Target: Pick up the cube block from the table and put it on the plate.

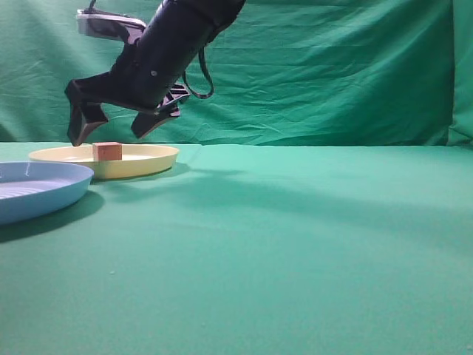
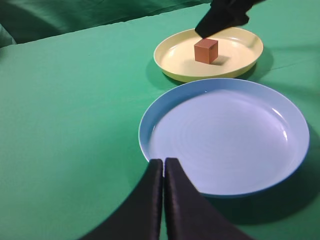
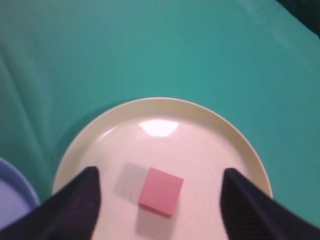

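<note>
The cube block [image 3: 161,192] sits on the plate [image 3: 240,145] between the right tool's [image 3: 160,200] wide-apart fingers; only the left wrist view shows the left tool [image 2: 164,172] pressed together.

cube block [image 2: 206,50]: sits in yellow plate [image 2: 175,52], upright, nr centre
right hand [image 2: 222,17]: dark tip just above/behind cube, state unclear
blue plate [image 2: 150,125]: just beside yellow plate, nearer cam
left hand [image 2: 163,167]: fingers pressed together, at blue plate's near rim
bench [image 2: 65,110]: green cloth
</note>
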